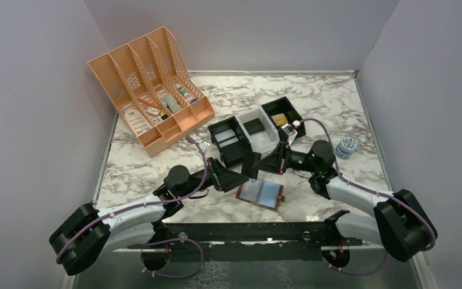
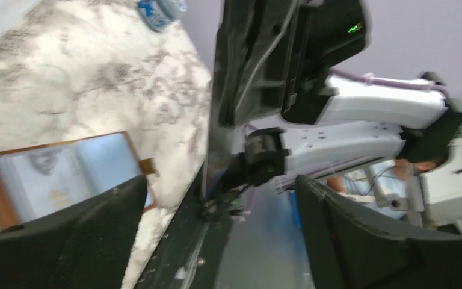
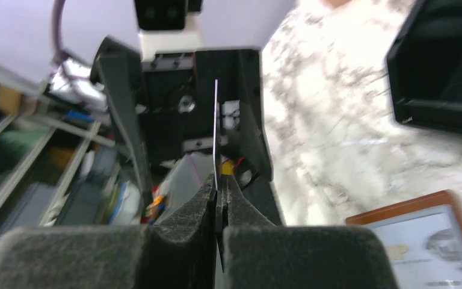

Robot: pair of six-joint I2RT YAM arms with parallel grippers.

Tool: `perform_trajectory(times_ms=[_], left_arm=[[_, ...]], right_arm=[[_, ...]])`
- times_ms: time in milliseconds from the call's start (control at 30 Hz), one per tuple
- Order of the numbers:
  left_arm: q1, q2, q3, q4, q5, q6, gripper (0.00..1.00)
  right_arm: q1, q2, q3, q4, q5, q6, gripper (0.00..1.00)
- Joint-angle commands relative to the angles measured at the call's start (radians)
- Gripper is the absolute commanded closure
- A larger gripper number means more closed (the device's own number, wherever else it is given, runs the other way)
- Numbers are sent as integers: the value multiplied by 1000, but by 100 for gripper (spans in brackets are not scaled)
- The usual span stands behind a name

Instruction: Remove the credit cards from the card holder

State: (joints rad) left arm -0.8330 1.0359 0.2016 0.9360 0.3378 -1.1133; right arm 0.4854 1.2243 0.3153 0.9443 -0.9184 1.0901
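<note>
My right hand (image 3: 218,194) is pinching shut on one credit card (image 3: 216,120), edge-on, between my left hand's (image 2: 219,180) wide-open fingers. The card holder (image 1: 260,194) is lying spread on the table (image 1: 337,108) just beside both hands, holding a second credit card (image 3: 421,241). Black-and-white trays (image 1: 252,129) beyond are holding small items.

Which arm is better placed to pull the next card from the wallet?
Left. The left pincer is open and empty near the wallet; the right pincer is shut on a card.

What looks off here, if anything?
Nothing spilled or damaged. A thin black plastic card is pinched edge-on in the shut right gripper, midair, flanked by the open left gripper. The open brown leather wallet lies skewed.
</note>
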Motion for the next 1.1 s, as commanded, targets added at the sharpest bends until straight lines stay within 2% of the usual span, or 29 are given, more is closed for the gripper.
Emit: perform_trajectory(times_ms=[0, 100, 200, 267, 367, 600, 867, 1067], left_arm=[[15, -126, 65, -394, -135, 146, 1], [37, -194, 135, -706, -268, 219, 1], [57, -200, 208, -914, -388, 278, 1], [68, -165, 253, -986, -437, 309, 1], [79, -88, 311, -1031, -507, 299, 1], [100, 107, 408, -1043, -625, 259, 1], [140, 327, 543, -1047, -616, 332, 1], [150, 337, 547, -1067, -640, 338, 1]], right_arm=[[2, -126, 124, -539, 299, -336, 99], [2, -168, 195, -719, 514, -483, 99], [1, -156, 250, -785, 652, -594, 99], [0, -125, 291, -807, 722, -647, 99], [1, -50, 371, -859, 794, -715, 99], [2, 175, 582, -1007, 810, -820, 99], [2, 336, 719, -1079, 726, -886, 99], [2, 369, 738, -1093, 591, -885, 99]])
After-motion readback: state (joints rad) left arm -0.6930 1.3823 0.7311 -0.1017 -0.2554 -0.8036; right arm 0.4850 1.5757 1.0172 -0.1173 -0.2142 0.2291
